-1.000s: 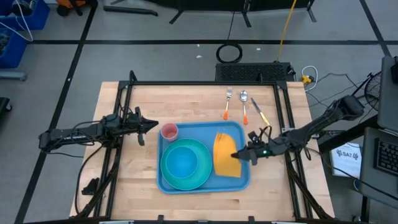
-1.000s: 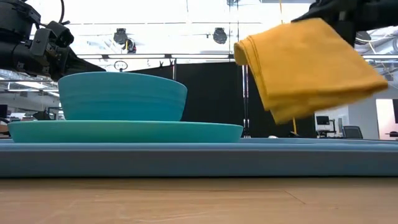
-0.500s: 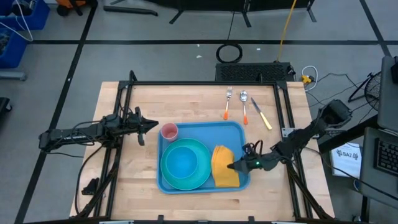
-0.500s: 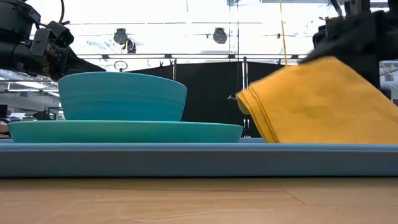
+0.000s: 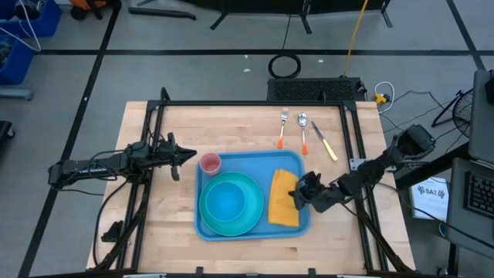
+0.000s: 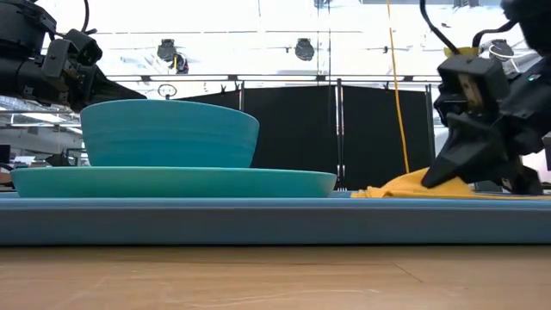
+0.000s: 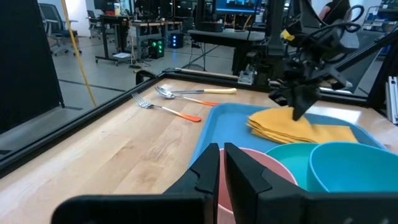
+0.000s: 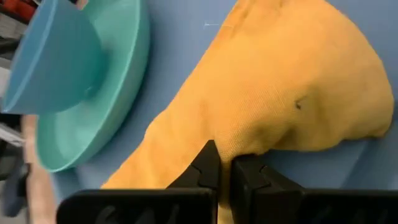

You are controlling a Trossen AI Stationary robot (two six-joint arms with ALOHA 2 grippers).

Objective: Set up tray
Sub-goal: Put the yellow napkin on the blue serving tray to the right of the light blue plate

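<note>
The tray [image 5: 248, 167] lies at the tabletop's [image 5: 231, 123] front middle, carrying plate [image 5: 229, 204] and bowl [image 5: 226, 202], with a pink cup [image 5: 210, 163] at its far left corner. The right hand [image 5: 301, 194] is pinched narrow on the yellow napkin [image 5: 282, 198], laid flat along the tray's right edge, probably so cutlery [image 5: 302, 130] fits beside it. The left hand [image 5: 182, 154], fingers nearly together and empty, waits off the tray's far left corner.

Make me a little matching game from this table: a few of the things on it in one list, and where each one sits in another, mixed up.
Things:
1. yellow napkin
2. pink cup
3. blue bowl
4. fork

Places:
A. on the turquoise plate
B. on bare wood beyond the tray
C. tray's right side, at the right gripper
D. tray's far left corner

Pairs: 1-C, 2-D, 3-A, 4-B
</note>
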